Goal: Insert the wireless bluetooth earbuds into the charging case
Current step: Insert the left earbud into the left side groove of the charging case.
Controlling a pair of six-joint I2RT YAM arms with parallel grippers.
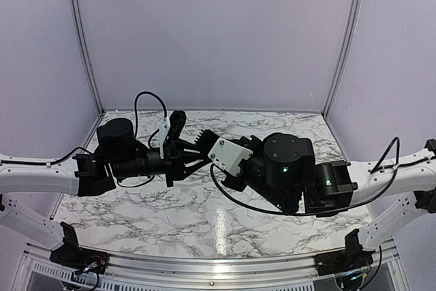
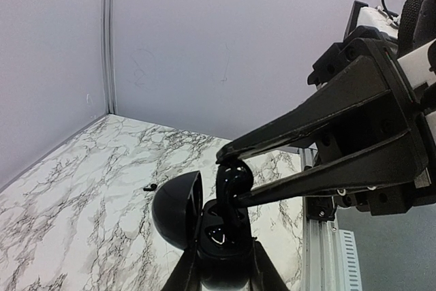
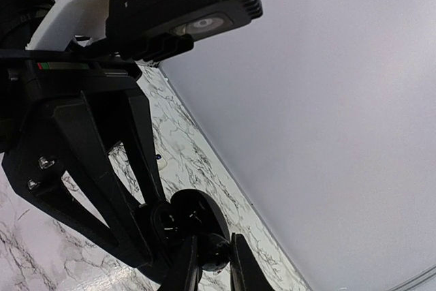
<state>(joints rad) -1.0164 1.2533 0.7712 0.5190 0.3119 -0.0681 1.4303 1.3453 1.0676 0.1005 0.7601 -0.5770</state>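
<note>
Left gripper (image 2: 225, 267) first: its two fingers are clamped on the charging case (image 2: 219, 253), pinching the lower body from both sides, and I see the case held up off the marble table (image 2: 75, 195), in the air between the two arms. It reads glossy black on my screens, and its domed lid (image 2: 176, 210) hangs open, swung out to the left in the left wrist view. Right gripper (image 2: 231, 176) comes in from the right of that view, both long fingers squeezed down on one earbud (image 2: 235, 180), a small shiny black piece right over the open body. The earbud's lower end reaches down to the case's mouth; whether it sits in its well I can't tell from here. Over to the right wrist camera: same grip from the other side, the right gripper's own fingertips at the bottom of the view nipped on the earbud, the left gripper's fingers slanting in from the upper left, the round lid just behind. On the top camera the two grippers meet nose to nose above the middle of the table, and the case is lost among the black fingers. One more thing: a dark speck (image 2: 150, 187) lies on the marble beyond the lid, well apart from the case, too small for me to say what it is
</note>
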